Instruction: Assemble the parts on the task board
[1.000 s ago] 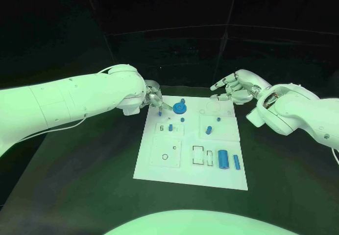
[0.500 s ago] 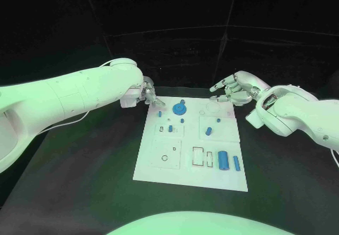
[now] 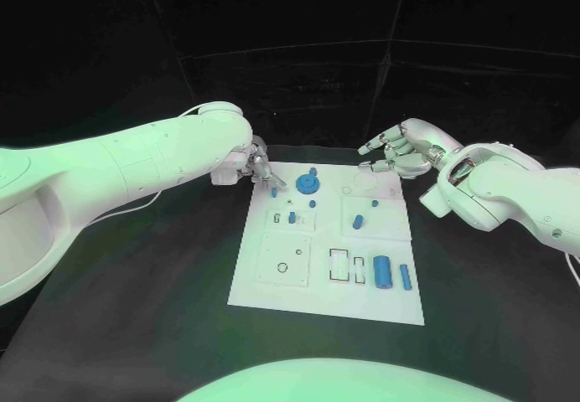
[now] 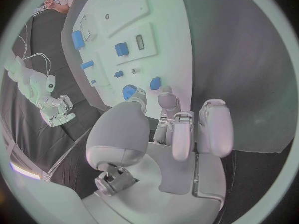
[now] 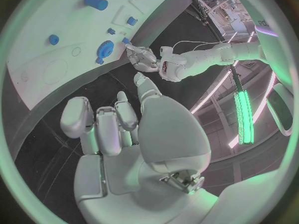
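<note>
The white task board [image 3: 281, 289] lies in the middle of the black table. A blue gear [image 3: 308, 182] and small blue pegs [image 3: 273, 193] stand near its far edge, and two blue cylinders [image 3: 383, 272] lie in its near right part. My left hand [image 3: 256, 167] hovers over the board's far left corner, fingers loosely bent and holding nothing. In the left wrist view the left hand [image 4: 181, 129] sits close to the gear [image 4: 129, 91]. My right hand [image 3: 399, 151] hangs beyond the far right corner, fingers apart and empty; the right wrist view shows this hand [image 5: 118, 124] off the board [image 5: 37, 59].
Black table [image 3: 145, 276] surrounds the board on all sides. My bulky left arm [image 3: 121, 176] stretches across the table's left side. The right forearm [image 3: 508, 193] is at the right of the board. Empty cut-outs [image 3: 347, 266] lie in the board's near half.
My left hand has come down a little over the board's far left corner. The right hand has stayed put.
</note>
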`<state>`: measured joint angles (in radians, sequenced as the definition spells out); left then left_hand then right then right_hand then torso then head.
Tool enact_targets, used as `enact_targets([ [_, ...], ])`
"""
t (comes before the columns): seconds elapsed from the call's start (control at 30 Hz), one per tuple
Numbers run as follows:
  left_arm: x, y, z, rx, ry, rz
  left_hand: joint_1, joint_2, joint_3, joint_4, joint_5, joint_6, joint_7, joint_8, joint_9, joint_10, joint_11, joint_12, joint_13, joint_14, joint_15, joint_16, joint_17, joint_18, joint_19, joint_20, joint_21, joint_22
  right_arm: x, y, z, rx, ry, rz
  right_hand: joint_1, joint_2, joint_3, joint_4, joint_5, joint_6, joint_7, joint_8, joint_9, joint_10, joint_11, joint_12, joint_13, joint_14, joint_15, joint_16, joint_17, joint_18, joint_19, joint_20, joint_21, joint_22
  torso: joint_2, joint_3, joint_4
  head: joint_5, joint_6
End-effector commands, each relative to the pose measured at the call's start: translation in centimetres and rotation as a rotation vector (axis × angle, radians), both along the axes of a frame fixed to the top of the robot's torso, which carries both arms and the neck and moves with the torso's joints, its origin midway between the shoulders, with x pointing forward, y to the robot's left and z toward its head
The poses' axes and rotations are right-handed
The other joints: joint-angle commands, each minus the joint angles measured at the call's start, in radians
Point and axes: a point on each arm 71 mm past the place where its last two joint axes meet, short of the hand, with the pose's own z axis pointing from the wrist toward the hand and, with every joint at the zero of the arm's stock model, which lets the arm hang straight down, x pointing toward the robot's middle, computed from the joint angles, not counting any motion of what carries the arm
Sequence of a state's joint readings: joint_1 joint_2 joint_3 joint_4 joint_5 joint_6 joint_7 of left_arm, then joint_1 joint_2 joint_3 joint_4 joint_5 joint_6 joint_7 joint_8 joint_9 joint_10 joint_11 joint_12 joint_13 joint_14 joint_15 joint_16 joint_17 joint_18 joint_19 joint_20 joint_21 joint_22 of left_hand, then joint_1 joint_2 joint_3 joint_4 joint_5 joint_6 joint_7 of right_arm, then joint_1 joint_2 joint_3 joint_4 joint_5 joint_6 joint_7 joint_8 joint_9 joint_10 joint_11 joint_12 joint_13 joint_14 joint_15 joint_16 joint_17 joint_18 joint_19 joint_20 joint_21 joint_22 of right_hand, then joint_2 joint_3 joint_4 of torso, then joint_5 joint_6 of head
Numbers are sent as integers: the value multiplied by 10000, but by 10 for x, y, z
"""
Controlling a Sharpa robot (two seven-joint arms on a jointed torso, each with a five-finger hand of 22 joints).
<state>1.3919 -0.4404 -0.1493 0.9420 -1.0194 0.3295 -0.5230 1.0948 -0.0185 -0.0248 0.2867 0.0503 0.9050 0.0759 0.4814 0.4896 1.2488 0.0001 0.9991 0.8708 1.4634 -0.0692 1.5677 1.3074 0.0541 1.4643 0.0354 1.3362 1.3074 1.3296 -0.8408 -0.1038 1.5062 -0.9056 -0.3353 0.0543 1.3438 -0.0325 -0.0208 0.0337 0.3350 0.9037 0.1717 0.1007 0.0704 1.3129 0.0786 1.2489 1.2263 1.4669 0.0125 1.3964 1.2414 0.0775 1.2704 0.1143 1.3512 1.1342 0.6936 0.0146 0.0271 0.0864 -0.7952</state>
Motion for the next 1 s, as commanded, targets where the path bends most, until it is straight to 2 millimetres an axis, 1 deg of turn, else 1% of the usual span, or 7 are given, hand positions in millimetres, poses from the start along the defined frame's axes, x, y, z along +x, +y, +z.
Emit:
enact_targets([
  [0.03, -1, -1, -2, 147, 265, -169, 95, 81, -67, -24, 2, 97, 10, -39, -29, -51, 16, 1, -8, 1074, 62, 31, 2634, 80, 130, 85, 67, 96, 0, 1, 1, 5, -46, 75, -40, 72, -53, -1, -12, -82, -22, 62, 2, -76, 26, -44, -10, 320, -74, -52, -11, 183, -79, 20, -33, -12, -14, 2, 5, 6, -13],
  [0.6, 0, -5, -7, 35, 227, -196, 563, 316, -187, -184, 5, 260, -7, -100, -268, -41, -1, 19, -60, 1074, 50, 31, 2634, 75, 142, 79, 88, 141, 0, 3, 1, 8, -42, 110, -40, 72, -53, -1, -12, -82, -22, 62, 2, -76, 26, -44, -10, 320, -74, -52, -11, 183, -79, 20, -33, -12, -15, 9, 10, -4, -30],
  [0.77, 0, -7, -7, -75, 109, -211, 794, 491, -147, -278, 6, 326, -16, -109, -353, -19, -9, 42, -64, 1074, 45, 31, 2634, 72, 147, 75, 98, 160, 0, 3, 1, 5, -40, 112, -28, 87, -68, 1, 8, -90, -23, 64, 1, -74, 24, -44, -15, 323, -77, -55, -2, 184, -78, 19, -42, -16, -17, 6, 5, -9, -37],
  [0.9, 0, -8, -6, -187, 3, -241, 1111, 699, -14, -446, 7, 382, -25, -114, -432, -4, -20, 58, -71, 1074, 38, 31, 2634, 71, 151, 69, 102, 174, 1, 3, 1, 1, -36, 109, -28, 87, -68, 1, 8, -90, -23, 64, 1, -74, 24, -44, -15, 323, -77, -55, -2, 184, -78, 19, -42, -16, -15, 9, 6, -18, -42],
  [1.0, 1, -9, -6, -295, -45, -270, 1341, 813, 100, -594, 8, 412, -31, -117, -483, 3, -28, 64, -80, 1074, 33, 31, 2634, 69, 153, 65, 105, 184, 1, 3, 1, -4, -30, 108, -28, 87, -68, 1, 8, -90, -23, 64, 1, -74, 24, -44, -15, 323, -77, -55, -2, 184, -78, 19, -42, -16, -16, 7, 8, -22, -46],
])
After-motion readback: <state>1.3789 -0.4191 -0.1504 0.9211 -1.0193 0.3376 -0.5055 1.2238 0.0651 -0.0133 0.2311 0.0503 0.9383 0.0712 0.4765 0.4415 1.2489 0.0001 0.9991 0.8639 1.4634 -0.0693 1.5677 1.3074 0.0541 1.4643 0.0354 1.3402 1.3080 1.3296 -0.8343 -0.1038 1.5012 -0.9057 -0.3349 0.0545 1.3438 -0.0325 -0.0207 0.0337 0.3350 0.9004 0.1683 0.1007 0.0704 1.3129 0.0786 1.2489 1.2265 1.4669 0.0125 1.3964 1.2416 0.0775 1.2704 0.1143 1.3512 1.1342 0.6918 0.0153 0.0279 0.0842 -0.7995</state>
